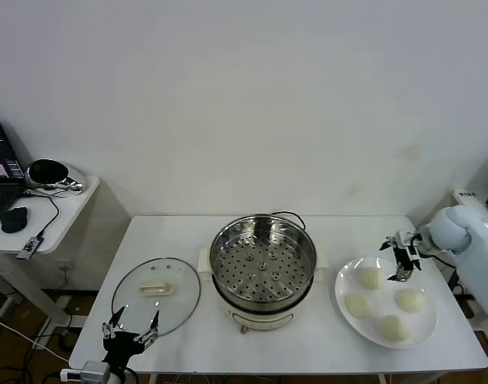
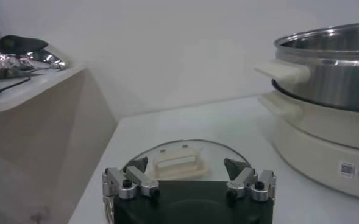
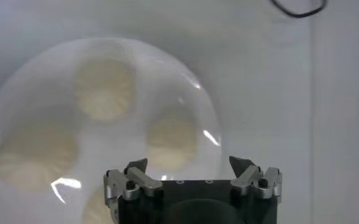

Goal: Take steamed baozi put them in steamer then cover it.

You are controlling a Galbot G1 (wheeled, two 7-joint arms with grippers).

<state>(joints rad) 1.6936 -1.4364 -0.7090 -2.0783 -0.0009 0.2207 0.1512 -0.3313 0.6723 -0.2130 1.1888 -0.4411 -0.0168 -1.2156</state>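
Observation:
Several cream-white steamed baozi point(image 1: 372, 278) lie on a white plate point(image 1: 346, 282) at the table's right. The shiny steamer point(image 1: 262, 272) stands uncovered in the middle, its perforated tray bare. Its glass cover point(image 1: 156, 288) lies flat on the table to the left. My right gripper point(image 1: 398, 258) hangs open just above the plate's far edge, near the rear baozi. From the right wrist, the baozi point(image 3: 172, 141) lie beyond the open gripper point(image 3: 188, 163). My left gripper point(image 1: 130, 330) stands open at the cover's near edge. The left wrist view shows the cover point(image 2: 179, 159) right before the left gripper point(image 2: 185, 164) and the steamer point(image 2: 331, 67) beside it.
A small side table point(image 1: 64, 216) at the far left carries a laptop, a mouse and a headset. A black cable point(image 1: 288, 214) lies behind the steamer. The table's front edge runs just below the cover and the plate.

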